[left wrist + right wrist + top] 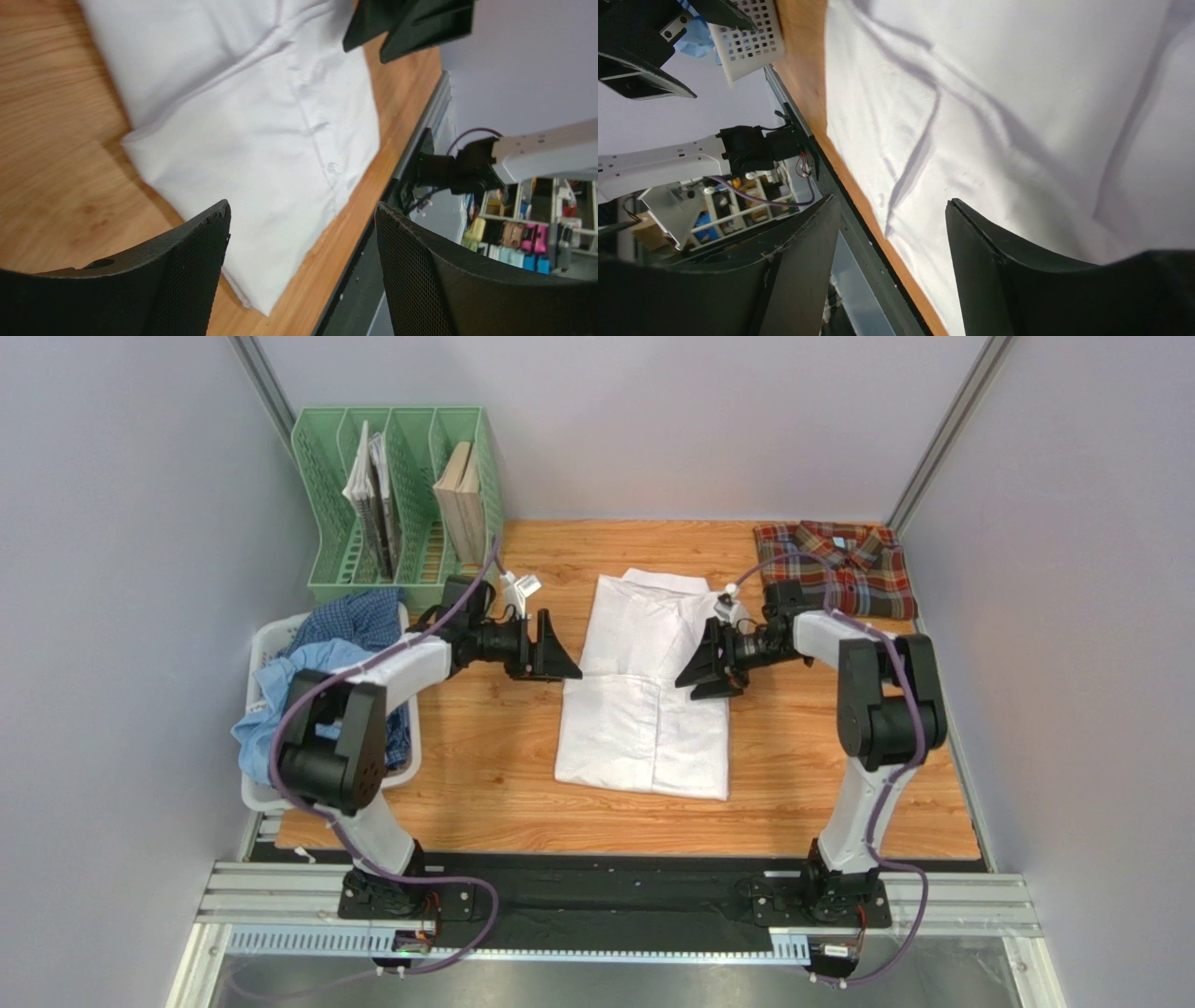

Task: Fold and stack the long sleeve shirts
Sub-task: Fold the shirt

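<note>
Top external: white shirt lies flat mid-table. Smooth cloth, folded to a tall rectangle, collar at the far end; the left wrist view shows small buttons along the placket.

Left gripper sits at its left edge and right gripper at its right edge. The left claw is open and the right part open, with nothing pinched; whether the tips touch the cloth is unclear.

Plaid shirt is folded square at the far right corner of the wood-grain table.

Dark blue checked shirt and light blue shirt lie crumpled in a perforated white basket at left. Slatted green rack stands behind it, holding books.
</note>
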`<action>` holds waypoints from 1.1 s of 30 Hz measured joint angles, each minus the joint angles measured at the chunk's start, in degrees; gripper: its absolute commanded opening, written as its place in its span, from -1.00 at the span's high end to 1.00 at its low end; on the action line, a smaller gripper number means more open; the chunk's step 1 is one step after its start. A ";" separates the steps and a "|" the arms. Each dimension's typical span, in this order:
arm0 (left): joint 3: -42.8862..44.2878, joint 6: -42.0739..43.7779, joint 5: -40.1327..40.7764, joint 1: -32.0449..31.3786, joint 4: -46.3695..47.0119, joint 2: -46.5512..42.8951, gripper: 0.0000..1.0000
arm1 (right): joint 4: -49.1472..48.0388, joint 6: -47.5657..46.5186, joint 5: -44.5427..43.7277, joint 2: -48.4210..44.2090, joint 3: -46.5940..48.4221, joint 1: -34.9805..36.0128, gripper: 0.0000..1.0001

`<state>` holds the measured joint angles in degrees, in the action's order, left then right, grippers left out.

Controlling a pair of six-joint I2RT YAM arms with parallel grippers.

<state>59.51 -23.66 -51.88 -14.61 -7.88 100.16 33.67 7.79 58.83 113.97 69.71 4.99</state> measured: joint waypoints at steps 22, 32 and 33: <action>-7.41 -3.19 -3.41 -5.40 4.68 7.43 -0.60 | 8.24 -4.04 -4.87 2.60 -1.11 -0.09 -0.18; -18.14 -10.32 -6.08 -16.96 18.25 -10.58 -0.99 | -9.33 7.63 4.20 -25.33 -28.68 6.86 -0.91; -18.23 -11.78 -6.29 -18.45 20.94 -9.94 -0.98 | -12.46 9.62 4.66 -26.18 -30.47 8.52 -0.91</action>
<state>41.28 -35.44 -58.17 -33.06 13.06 90.21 21.21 17.41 63.48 87.79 39.24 13.52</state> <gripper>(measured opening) 0.990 0.942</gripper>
